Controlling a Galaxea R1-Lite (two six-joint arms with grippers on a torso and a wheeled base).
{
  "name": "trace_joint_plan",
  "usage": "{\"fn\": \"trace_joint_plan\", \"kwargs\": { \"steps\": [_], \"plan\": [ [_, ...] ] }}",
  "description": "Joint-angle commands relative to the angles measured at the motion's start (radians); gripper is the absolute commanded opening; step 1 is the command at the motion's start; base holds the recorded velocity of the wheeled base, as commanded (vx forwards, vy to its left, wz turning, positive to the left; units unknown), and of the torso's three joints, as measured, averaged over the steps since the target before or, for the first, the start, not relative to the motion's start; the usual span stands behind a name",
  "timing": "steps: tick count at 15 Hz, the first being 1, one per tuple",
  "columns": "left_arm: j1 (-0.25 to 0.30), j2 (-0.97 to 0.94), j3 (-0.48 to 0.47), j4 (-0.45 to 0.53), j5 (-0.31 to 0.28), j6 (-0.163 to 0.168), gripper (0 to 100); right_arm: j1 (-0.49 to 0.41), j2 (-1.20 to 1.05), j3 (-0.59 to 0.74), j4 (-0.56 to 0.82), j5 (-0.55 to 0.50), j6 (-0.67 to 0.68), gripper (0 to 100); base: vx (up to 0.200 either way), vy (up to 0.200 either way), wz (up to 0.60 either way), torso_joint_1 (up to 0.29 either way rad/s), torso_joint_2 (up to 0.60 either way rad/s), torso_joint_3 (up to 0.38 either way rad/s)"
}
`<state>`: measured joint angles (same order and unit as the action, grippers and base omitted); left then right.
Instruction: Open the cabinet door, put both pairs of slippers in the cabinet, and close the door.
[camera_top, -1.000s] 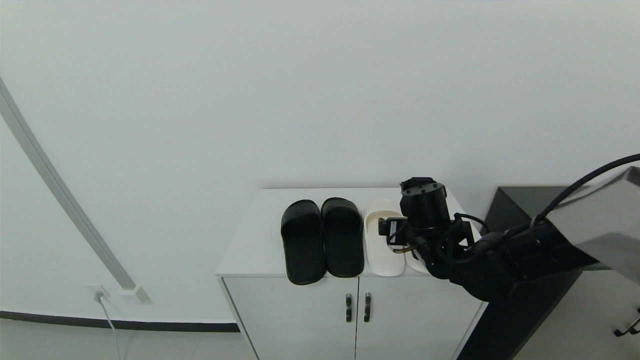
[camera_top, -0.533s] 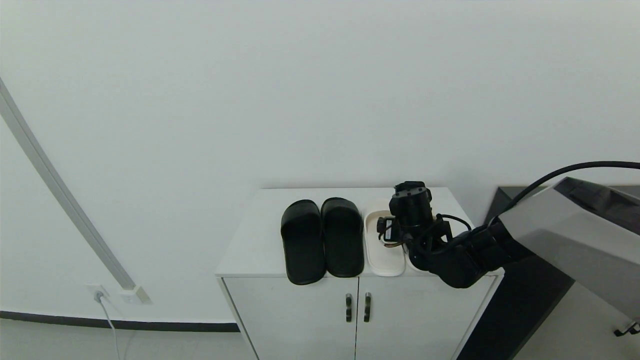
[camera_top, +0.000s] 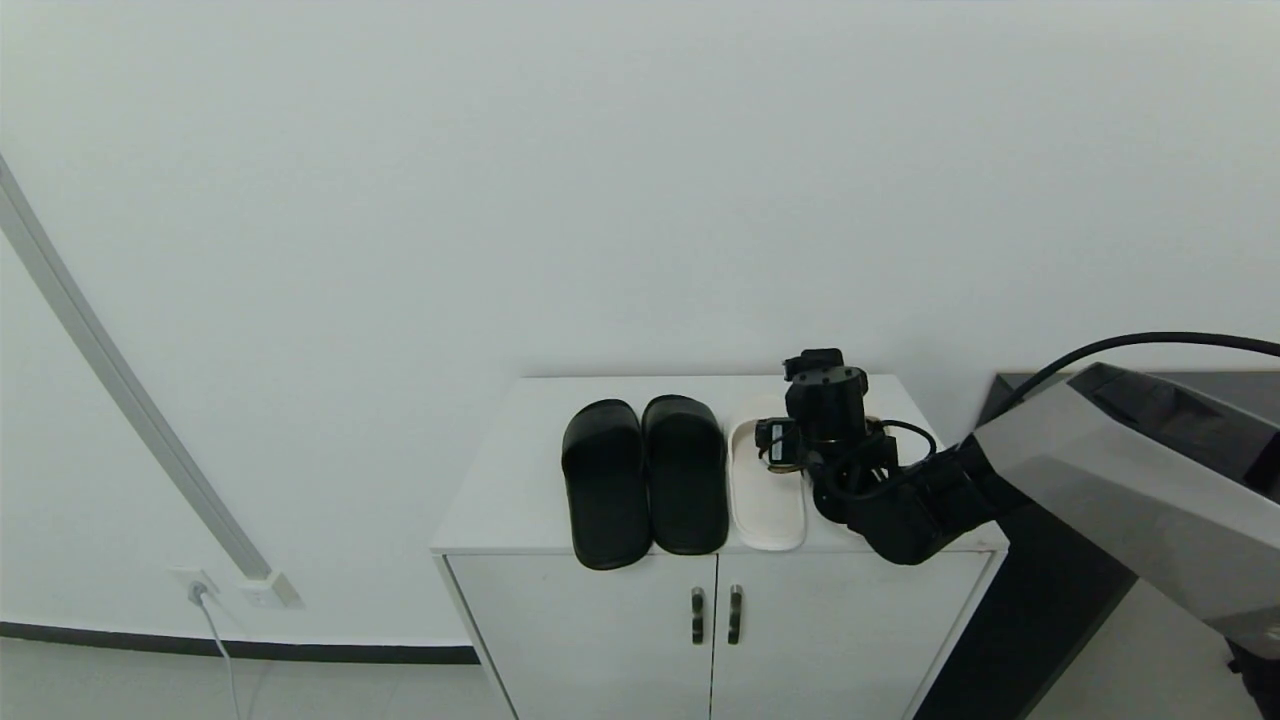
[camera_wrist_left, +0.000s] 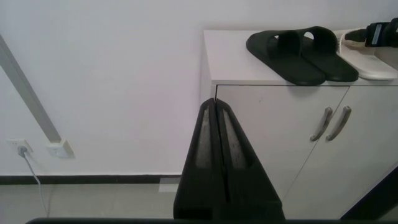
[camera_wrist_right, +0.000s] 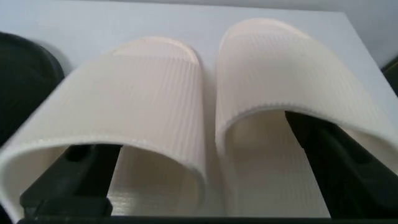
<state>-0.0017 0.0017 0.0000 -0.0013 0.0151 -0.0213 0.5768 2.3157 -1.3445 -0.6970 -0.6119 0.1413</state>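
Atop cabinet (camera_top: 500, 500), slippers (camera_top: 686, 470) front-to-back, toes apparently rearward

A grey conduit (camera_top: 120, 390) slants down the wall (camera_top: 640, 180), ending beside a plugged-in socket (camera_top: 195, 582).

Ribbed matt cream slippers (camera_wrist_right: 155, 81), prob. foam; matt blk pair (camera_top: 605, 480)

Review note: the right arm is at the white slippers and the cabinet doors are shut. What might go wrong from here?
1. The right gripper has one finger under each strap of the white slippers; closing may pinch only the inner edges, so one could drop.
2. The cabinet doors are shut, and the left gripper is shut, away from the handles.
3. The black slippers overhang the front edge; a nudge might tip them off.
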Motion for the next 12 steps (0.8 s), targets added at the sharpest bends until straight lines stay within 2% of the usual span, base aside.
{"fn": "trace_joint_plan", "kwargs": {
  "steps": [1,2,3,12],
  "plan": [
    [0.000,0.000,0.000,0.000,0.000,0.000,0,-0.002,0.014,0.002,-0.007,0.000,-0.006,100,0.000,0.000,0.00,0.000,0.00,0.000],
    [0.000,0.000,0.000,0.000,0.000,0.000,0,-0.002,0.014,0.002,-0.007,0.000,-0.006,100,0.000,0.000,0.00,0.000,0.00,0.000],
    [0.000,0.000,0.000,0.000,0.000,0.000,0,-0.002,0.014,0.002,-0.007,0.000,-0.006,0,0.000,0.000,0.00,0.000,0.00,0.000],
    [0.000,0.000,0.000,0.000,0.000,0.000,0,-0.006,-0.050,0.027,-0.009,0.004,-0.006,0,0.000,0.000,0.00,0.000,0.00,0.000]
  ]
}}
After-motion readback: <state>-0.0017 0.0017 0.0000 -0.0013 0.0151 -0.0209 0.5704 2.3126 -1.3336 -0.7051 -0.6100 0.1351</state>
